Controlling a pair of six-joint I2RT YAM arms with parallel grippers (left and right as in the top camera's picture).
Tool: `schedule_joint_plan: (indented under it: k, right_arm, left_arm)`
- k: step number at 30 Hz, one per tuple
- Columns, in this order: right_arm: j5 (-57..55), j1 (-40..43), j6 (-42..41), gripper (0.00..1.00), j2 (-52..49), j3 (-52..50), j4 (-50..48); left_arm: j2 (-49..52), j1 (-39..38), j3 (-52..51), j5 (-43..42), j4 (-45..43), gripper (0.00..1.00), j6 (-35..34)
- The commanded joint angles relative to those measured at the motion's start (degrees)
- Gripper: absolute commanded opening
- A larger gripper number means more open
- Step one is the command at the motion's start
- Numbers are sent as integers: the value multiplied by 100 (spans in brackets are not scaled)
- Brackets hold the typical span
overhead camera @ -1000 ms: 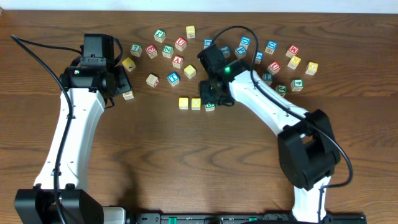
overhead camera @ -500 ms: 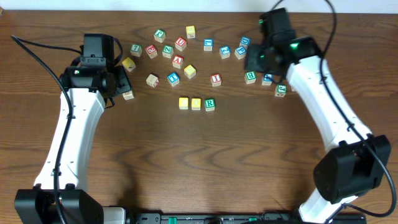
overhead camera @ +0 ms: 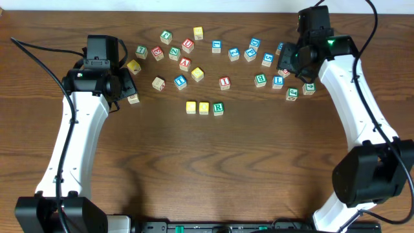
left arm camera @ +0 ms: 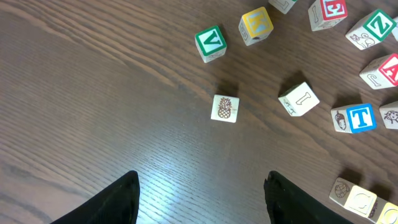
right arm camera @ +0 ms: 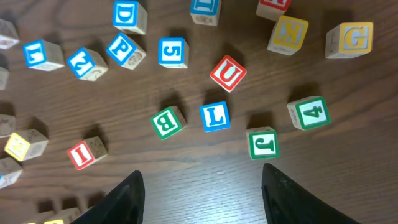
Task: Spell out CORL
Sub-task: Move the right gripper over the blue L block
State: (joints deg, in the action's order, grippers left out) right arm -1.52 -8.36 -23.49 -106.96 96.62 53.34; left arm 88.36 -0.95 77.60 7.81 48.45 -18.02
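My right gripper (right arm camera: 200, 186) spread wide, empty, poised over blue L block (right arm camera: 214, 116): last letter, goes beside R block (overhead camera: 218, 108). Left gripper (left arm camera: 202, 186) released, idle.

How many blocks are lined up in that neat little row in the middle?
3, side by side: the left block, the middle block, and the green R block on the right. None seems hidden.
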Motion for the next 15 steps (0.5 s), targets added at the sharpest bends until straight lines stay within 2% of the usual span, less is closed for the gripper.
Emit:
schedule_joint_plan:
  k: [1,8,15]
  right_arm:
    - [-98,46,114,55,-278,-81,4]
    - [-133,44,258,55,-586,-81,-70]
    - [-208,46,337,49,-929,-83,-337]
  left_arm:
    - [39,17,17,13,13,64,-35]
    - [39,17,17,13,17,64,-33]
    - [39,17,17,13,15,64,-33]
